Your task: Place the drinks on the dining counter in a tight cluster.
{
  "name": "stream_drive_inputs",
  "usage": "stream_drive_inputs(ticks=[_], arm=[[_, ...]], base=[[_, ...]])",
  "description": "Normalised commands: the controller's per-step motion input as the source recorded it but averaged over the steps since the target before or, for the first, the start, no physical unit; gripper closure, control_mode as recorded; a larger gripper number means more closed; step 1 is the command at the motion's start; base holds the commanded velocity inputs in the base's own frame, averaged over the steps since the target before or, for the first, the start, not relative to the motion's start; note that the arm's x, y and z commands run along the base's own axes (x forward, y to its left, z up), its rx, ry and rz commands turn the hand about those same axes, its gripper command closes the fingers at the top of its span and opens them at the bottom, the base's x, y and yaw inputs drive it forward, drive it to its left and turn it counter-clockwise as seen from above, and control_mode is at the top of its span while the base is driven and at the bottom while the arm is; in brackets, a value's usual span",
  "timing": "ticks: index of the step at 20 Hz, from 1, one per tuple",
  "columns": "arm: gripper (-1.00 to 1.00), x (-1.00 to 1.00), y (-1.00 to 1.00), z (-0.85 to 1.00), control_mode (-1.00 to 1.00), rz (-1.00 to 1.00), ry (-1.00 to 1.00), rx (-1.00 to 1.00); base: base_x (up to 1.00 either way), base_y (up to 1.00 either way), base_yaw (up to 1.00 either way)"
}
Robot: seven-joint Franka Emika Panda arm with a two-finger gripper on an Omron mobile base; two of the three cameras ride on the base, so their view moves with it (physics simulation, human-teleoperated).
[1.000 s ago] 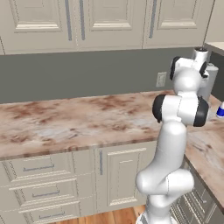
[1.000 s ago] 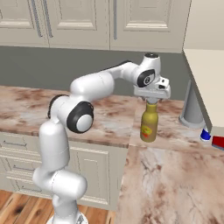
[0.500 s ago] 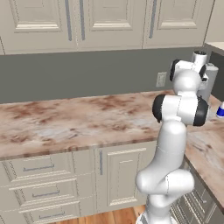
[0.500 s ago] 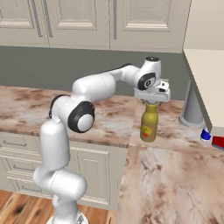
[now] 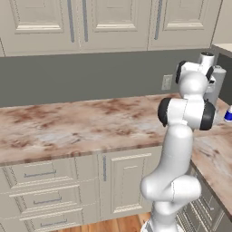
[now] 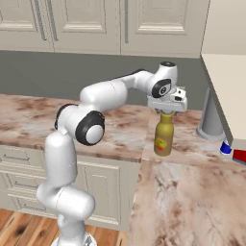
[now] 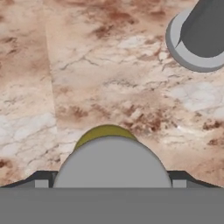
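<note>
The fingers hang straight down over the grey cap of the amber-yellow bottle, one on each side of it. In the hand view the two dark tips sit at either edge of the broad grey cap with a sliver of gap on both sides, so they stand spread around the cap; whether they press on it I cannot tell. The bottle stands upright on the marbled desk, its red-and-yellow label facing the right base camera, close to the seam where the wall run of stone meets the island top.

Past the bottle, toward the wall, a tall grey cylinder stands on a round base; in the hand view that base lies up and to the right of the cap, apart from it with bare stone between. Farther right, at the frame edge of the right base view, a small blue-and-white bottle stands just beside a small red container that is cut by the edge; both are well apart from the amber bottle. In the left base view the blue bottle peeks out at the right edge, behind the arm's elbow.

A cream block overhangs the cylinder and the two small drinks from the right. Behind everything runs a grey backsplash with a wall socket, cream upper cabinets above and cream drawers below the desk.
</note>
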Motion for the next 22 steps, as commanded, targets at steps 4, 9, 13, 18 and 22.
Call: stream_drive_inputs(ticks=[4, 9, 13, 18, 22], arm=[[1.0, -0.52, 0.06, 0.0, -1.0, 0.0, -0.06, 0.0], [1.0, -0.96, 0.33, 0.09, -1.0, 0.0, -0.13, 0.0], [1.0, -0.8, 0.8, 0.13, -1.0, 0.0, -0.09, 0.0], [1.0, -0.61, 1.0, 0.11, -1.0, 0.0, 0.0, 0.0], [1.0, -0.69, 1.0, 0.21, -1.0, 0.0, 0.0, -0.02]], base=[[0.0, 0.0, 0.0], [0.0, 0.0, 0.0], [0.0, 0.0, 0.0], [0.0, 0.0, 0.0], [0.0, 0.0, 0.0]])
